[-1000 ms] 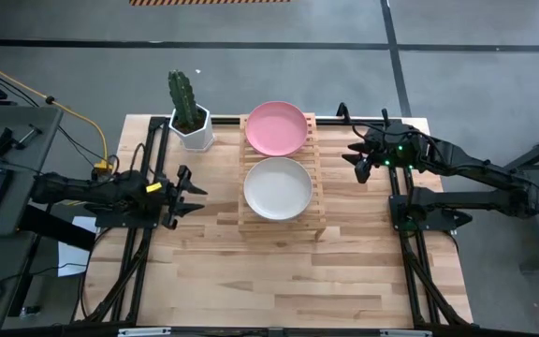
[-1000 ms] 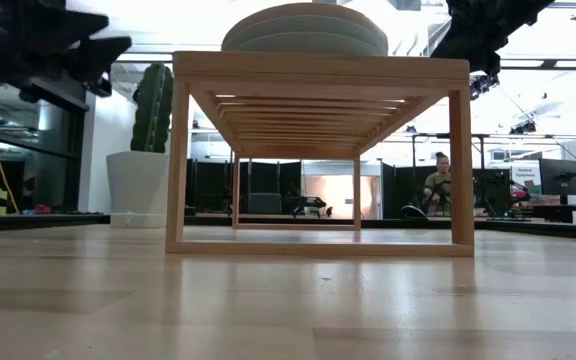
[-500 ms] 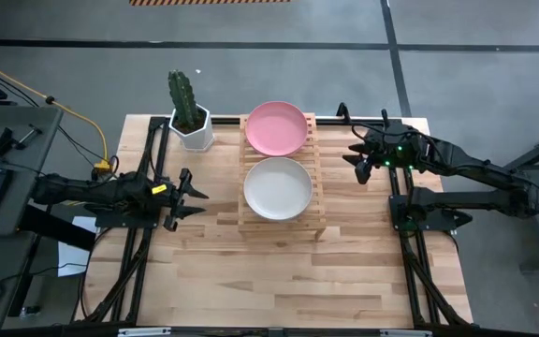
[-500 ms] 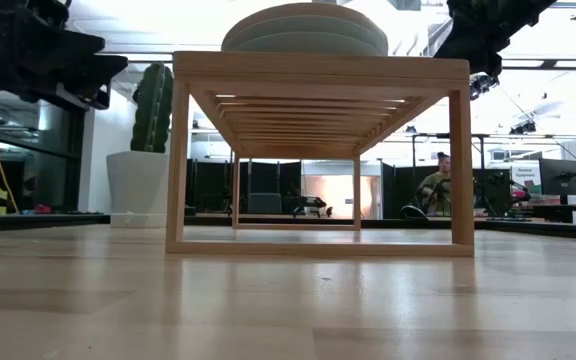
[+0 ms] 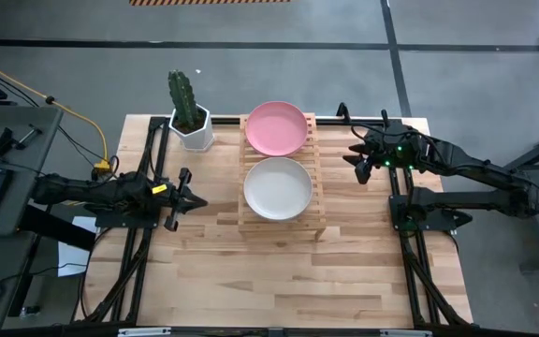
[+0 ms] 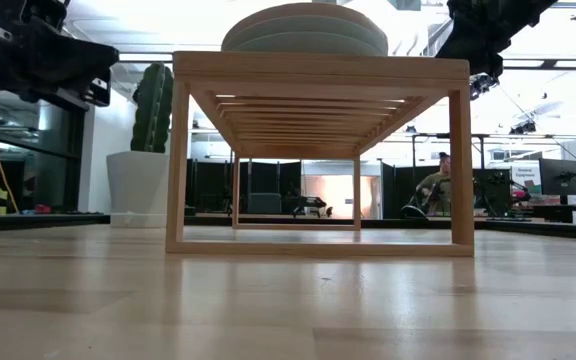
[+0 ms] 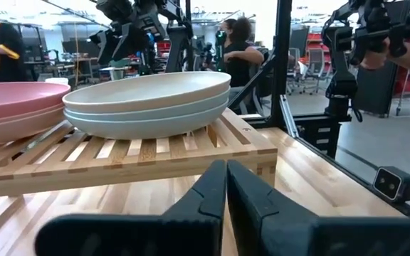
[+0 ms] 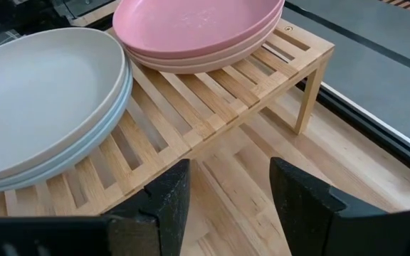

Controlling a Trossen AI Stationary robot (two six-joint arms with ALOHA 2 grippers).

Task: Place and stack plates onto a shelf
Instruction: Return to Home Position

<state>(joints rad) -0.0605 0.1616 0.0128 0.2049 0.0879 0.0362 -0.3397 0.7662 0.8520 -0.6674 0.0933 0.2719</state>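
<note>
Two stacks of plates rest on the light-wood slatted shelf [image 5: 282, 221]. The pink stack [image 5: 276, 127] sits at the shelf's far end. At the near end a beige plate [image 5: 277, 186] lies on pale green ones [image 7: 148, 119]. My left gripper [image 5: 197, 200] hovers shut to the left of the shelf, touching nothing. My right gripper [image 5: 356, 161] hovers open to the right of the shelf's far end, with nothing between its fingers.
A white pot with a cactus [image 5: 190, 117] stands at the table's far left, beside the shelf. Bare wooden tabletop [image 5: 288, 281] spreads in front of the shelf. People show in the room beyond the table.
My left gripper has shut its fingers while staying to the left of the shelf. The plates and my right arm have kept still.
</note>
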